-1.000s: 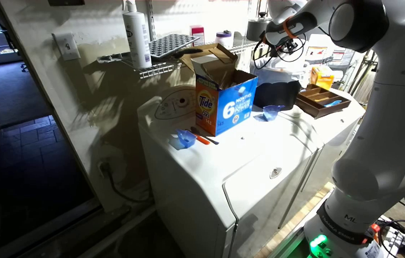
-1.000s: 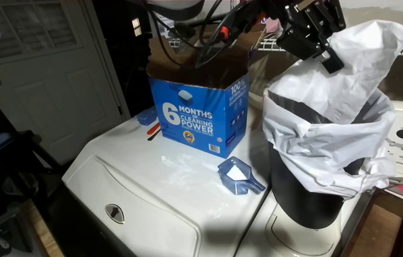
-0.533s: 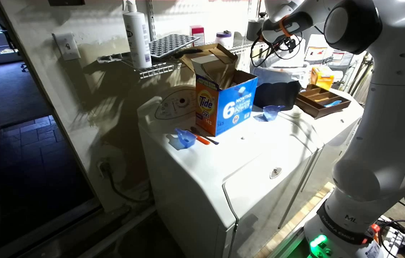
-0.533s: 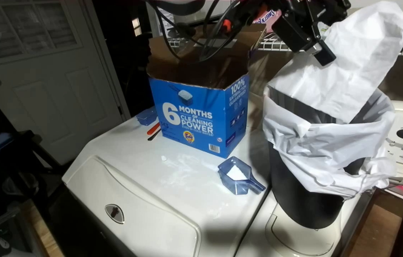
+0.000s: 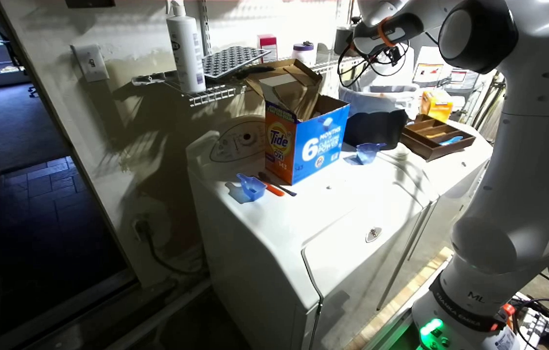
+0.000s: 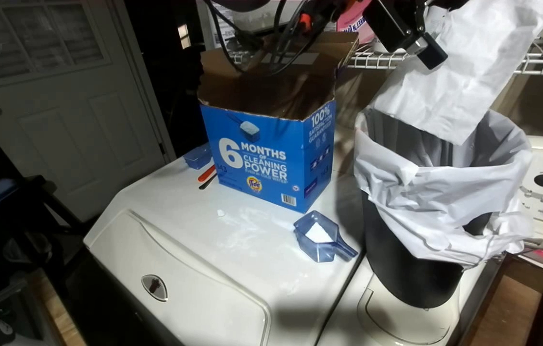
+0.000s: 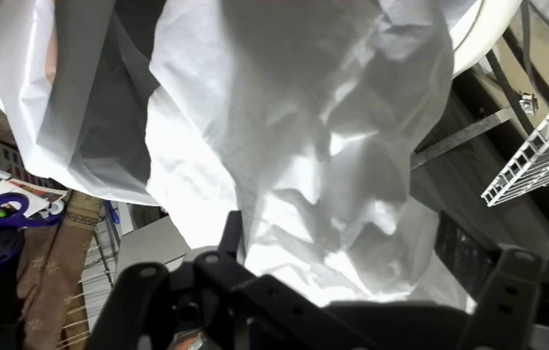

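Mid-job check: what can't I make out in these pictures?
White sheet: top cut off by the upper edge, an exterior view.
Gripper: partly cut off there too.
Bin: floor hidden by its liner, an exterior view.
Detergent box: contents hidden by its walls, both exterior views.

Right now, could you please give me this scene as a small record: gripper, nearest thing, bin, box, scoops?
Gripper: open, jaws wide apart
Nearest thing: crumpled white sheet, seen between the jaws; contact unclear
Bin: black, upright, white liner folded over its rim
Box: Tide, upright, top open
Scoops: blue scoop with white powder near the bin; second scoop beyond the box
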Robot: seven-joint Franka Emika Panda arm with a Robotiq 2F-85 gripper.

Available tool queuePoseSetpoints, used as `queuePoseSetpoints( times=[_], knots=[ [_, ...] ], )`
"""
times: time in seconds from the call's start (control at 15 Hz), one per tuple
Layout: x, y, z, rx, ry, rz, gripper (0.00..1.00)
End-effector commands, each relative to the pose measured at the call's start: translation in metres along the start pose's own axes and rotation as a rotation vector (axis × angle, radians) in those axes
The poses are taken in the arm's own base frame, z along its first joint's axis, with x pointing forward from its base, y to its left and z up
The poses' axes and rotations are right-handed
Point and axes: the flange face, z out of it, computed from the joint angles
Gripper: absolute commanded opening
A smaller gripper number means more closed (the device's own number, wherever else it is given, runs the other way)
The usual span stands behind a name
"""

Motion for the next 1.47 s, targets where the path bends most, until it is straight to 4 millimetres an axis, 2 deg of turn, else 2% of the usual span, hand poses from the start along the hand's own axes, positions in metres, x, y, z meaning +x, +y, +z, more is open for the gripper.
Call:
queuePoseSetpoints(
  times=[0.0, 0.07, 0.2, 0.27, 0.33, 0.4, 0.47, 0.53, 0.6, 0.67, 0.73, 0.8, 0.87, 0.93, 1.07, 1.13, 1.2, 1.27, 1.33, 1.4],
  knots=[
    [0.0, -0.004, -0.01, 0.056, -0.02, -0.024, 1.0],
    [0.001, -0.005, -0.01, 0.05, -0.015, -0.025, 1.0],
    [-0.002, 0.0, -0.006, 0.038, -0.154, -0.029, 1.0],
    [0.007, 0.0, -0.002, 0.009, -0.055, -0.013, 1.0],
    [0.0, 0.001, -0.005, 0.051, -0.218, -0.024, 1.0],
    [0.012, 0.002, 0.001, -0.021, -0.048, -0.026, 1.0],
    [0.003, 0.005, 0.002, 0.026, -0.257, -0.033, 1.0],
    [0.006, 0.007, 0.005, 0.0, -0.225, -0.037, 1.0],
    [0.007, 0.008, 0.008, -0.008, -0.276, -0.021, 1.0],
    [0.011, 0.009, 0.006, -0.012, -0.269, -0.029, 1.0],
    [0.025, 0.009, 0.009, -0.042, -0.085, -0.006, 1.0],
    [0.014, 0.01, 0.005, 0.001, -0.29, -0.04, 1.0],
    [0.025, 0.012, 0.009, -0.049, -0.153, -0.027, 1.0],
    [0.018, 0.012, 0.004, 0.008, -0.34, -0.018, 1.0],
    [0.03, 0.013, 0.01, -0.049, -0.192, -0.003, 1.0],
    [0.021, 0.013, 0.006, 0.007, -0.354, -0.026, 1.0],
    [0.033, 0.014, 0.012, -0.052, -0.167, -0.013, 1.0],
    [0.028, 0.013, 0.008, -0.017, -0.307, -0.032, 1.0],
    [0.034, 0.014, 0.009, -0.042, -0.213, -0.025, 1.0],
    [0.035, 0.014, 0.007, -0.031, -0.206, -0.022, 1.0]
  ],
)
